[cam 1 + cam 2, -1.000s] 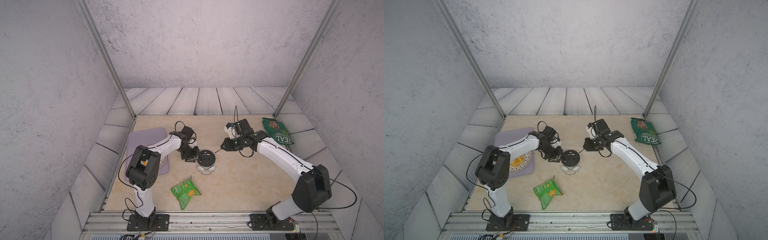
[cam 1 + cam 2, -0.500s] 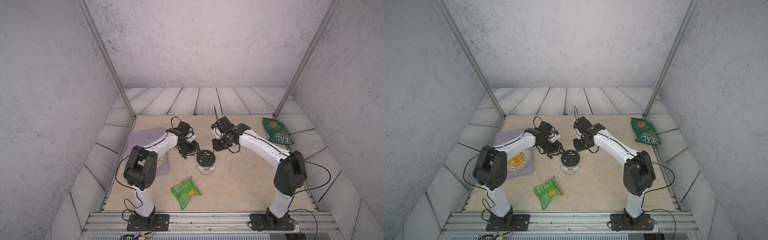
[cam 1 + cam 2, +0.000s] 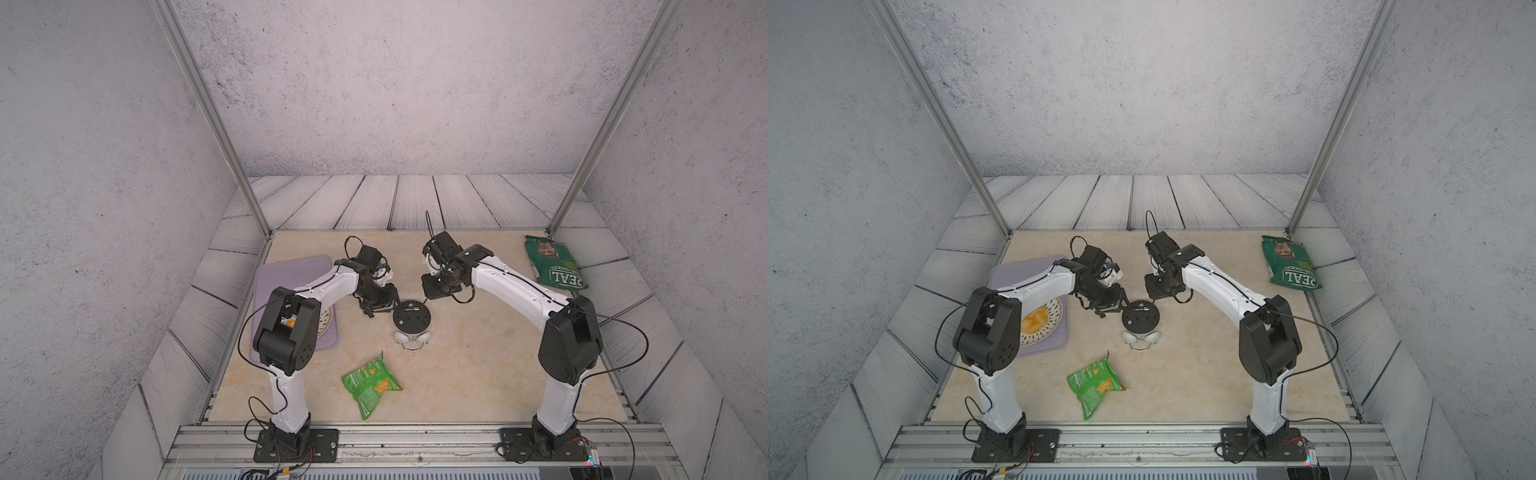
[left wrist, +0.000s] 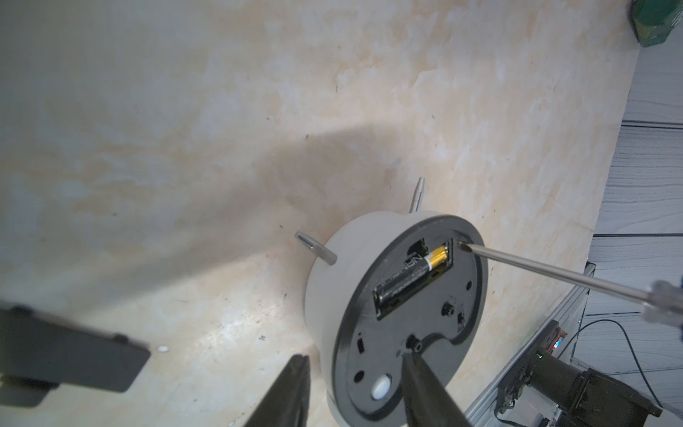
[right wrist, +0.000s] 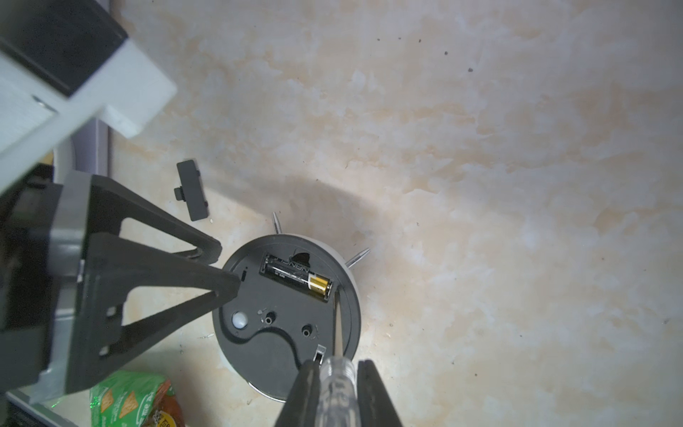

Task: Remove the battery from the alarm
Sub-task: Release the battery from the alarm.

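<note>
Right pincer (image 5: 334,364): clamped on screwdriver (image 5: 337,325), tip just beside battery (image 5: 295,275) gold end. Left pincer (image 4: 353,356): jaws parted astride alarm (image 5: 281,344) rim. Battery: seated in open back bay (image 5: 301,257); likely light, rigid, slick, spring-held; best levered at gold end, then pinched mid-barrel. Cover (image 5: 192,190): loose on table (image 5: 480,185). Tray (image 3: 1005,274): plate (image 3: 1057,316) of yellow food (image 3: 1034,322).
</note>
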Controlling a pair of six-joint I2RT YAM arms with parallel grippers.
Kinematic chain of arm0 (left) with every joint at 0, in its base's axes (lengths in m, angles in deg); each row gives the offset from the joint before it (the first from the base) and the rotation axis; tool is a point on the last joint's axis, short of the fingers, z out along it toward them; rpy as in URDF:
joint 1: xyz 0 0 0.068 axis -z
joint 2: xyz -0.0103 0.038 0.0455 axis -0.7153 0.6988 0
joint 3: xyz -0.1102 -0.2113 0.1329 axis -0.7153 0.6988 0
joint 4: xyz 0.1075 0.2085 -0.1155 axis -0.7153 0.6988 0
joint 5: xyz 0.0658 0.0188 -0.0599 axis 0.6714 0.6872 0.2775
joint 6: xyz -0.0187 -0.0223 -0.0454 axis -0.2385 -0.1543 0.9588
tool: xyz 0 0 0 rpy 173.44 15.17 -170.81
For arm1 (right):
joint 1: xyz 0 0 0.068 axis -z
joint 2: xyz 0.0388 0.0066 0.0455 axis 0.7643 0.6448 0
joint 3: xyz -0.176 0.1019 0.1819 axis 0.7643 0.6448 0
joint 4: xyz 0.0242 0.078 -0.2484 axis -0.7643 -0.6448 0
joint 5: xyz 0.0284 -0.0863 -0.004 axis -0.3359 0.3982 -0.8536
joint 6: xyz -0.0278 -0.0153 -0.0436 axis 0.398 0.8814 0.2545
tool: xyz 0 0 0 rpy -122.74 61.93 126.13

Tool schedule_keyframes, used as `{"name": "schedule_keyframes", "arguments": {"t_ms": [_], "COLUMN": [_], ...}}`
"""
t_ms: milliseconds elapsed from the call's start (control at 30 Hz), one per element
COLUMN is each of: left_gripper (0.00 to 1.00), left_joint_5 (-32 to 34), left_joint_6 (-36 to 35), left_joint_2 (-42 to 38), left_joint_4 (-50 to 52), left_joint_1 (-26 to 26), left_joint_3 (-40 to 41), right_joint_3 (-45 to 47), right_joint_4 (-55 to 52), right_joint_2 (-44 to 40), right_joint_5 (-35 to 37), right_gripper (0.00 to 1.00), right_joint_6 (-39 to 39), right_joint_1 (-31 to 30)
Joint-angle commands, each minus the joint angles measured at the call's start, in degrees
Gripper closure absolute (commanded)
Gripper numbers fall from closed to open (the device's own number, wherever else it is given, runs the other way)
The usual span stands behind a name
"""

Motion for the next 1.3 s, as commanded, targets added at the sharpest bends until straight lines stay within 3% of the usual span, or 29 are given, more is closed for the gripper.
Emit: {"name": "schedule_keyframes", "arguments": {"t_ms": [0, 200, 1000, 1133, 1267], "left_gripper": [0.57, 0.58, 0.62, 0.62, 0.65], "left_joint_5": [-0.93, 0.09, -0.48, -2.47, -4.52], "left_joint_6": [-1.03, -1.02, -0.61, -0.58, -0.70], "left_joint_2": [1.25, 1.06, 1.86, 2.50, 3.39], "left_joint_4": [0.02, 0.38, 0.47, 0.05, -0.42], "left_joint_1": [-0.21, -0.29, -0.29, -0.21, 0.11], "left_joint_3": [0.67, 0.74, 1.04, 1.14, 1.31], "right_joint_3": [-0.25, 0.79, -4.62, 0.76, 7.73], "right_joint_4": [-0.49, 1.95, -9.48, -3.36, 6.17], "right_joint_2": [2.55, 0.98, 4.04, 3.86, 2.46], "right_joint_5": [-0.15, -2.14, 2.24, -2.22, -11.00], "right_gripper": [1.00, 1.00, 1.00, 1.00, 1.00], "right_joint_6": [-1.48, -3.23, -3.27, -5.96, -9.81], "right_joint_1": [-0.27, -0.28, -0.45, -0.09, 1.38]}}
